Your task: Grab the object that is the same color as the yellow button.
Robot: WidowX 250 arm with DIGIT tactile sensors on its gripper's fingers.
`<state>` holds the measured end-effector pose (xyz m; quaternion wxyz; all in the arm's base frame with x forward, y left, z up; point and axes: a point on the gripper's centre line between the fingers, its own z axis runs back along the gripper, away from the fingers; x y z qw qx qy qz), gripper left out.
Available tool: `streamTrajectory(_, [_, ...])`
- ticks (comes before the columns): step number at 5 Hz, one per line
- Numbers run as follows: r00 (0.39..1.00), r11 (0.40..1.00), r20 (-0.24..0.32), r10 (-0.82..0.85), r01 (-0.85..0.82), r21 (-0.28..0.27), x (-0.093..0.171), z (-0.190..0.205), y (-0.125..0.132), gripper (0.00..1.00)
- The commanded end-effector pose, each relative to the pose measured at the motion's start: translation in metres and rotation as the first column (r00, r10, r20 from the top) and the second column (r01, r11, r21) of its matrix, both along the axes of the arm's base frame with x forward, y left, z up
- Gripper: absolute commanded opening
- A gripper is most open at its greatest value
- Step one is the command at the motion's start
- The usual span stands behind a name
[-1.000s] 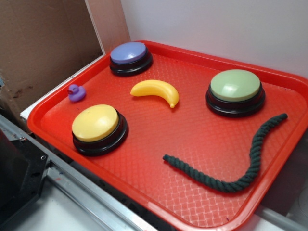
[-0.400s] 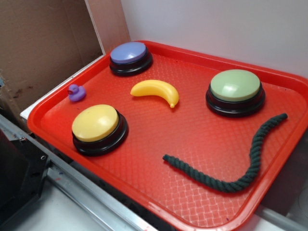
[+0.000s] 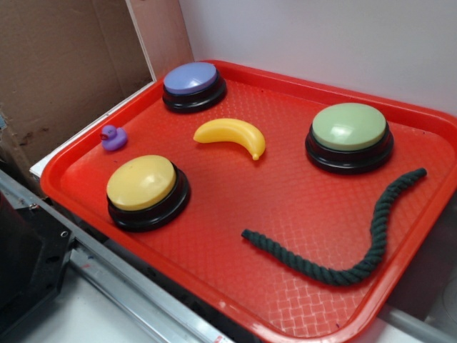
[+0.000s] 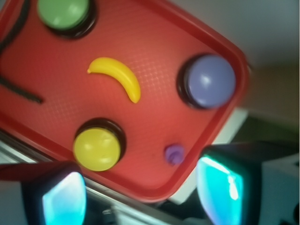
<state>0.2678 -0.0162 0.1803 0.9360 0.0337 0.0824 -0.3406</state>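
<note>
A small curved yellow banana, the object (image 3: 232, 136) (image 4: 117, 76), lies on the red tray (image 3: 285, 214) between the buttons. The yellow button (image 3: 143, 184) (image 4: 97, 147) stands near the tray's front left corner. My gripper (image 4: 143, 194) is open, high above the tray's near edge, with nothing between its wide-apart fingers (image 4: 63, 199). The gripper does not show in the exterior view.
A purple-topped button (image 3: 193, 82) (image 4: 208, 80) and a green-topped button (image 3: 350, 132) (image 4: 63, 13) also stand on the tray. A tiny purple duck (image 3: 113, 137) (image 4: 175, 153) sits at the left edge. A dark rope (image 3: 357, 246) curls at the front right. Cardboard (image 3: 57, 71) rises at the left.
</note>
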Motion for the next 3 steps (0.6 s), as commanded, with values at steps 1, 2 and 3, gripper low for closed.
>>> streamTrajectory(1, [0.879,0.880,0.055,-0.474,0.475,-0.006,0.019,-0.037,-0.018,1.00])
streamTrajectory(2, [0.794,0.791,0.090,-0.602,0.608,-0.075,0.017,-0.075,-0.026,1.00])
streamTrajectory(3, [0.806,0.791,0.092,-0.585,0.591,-0.159,0.006,-0.111,-0.044,1.00])
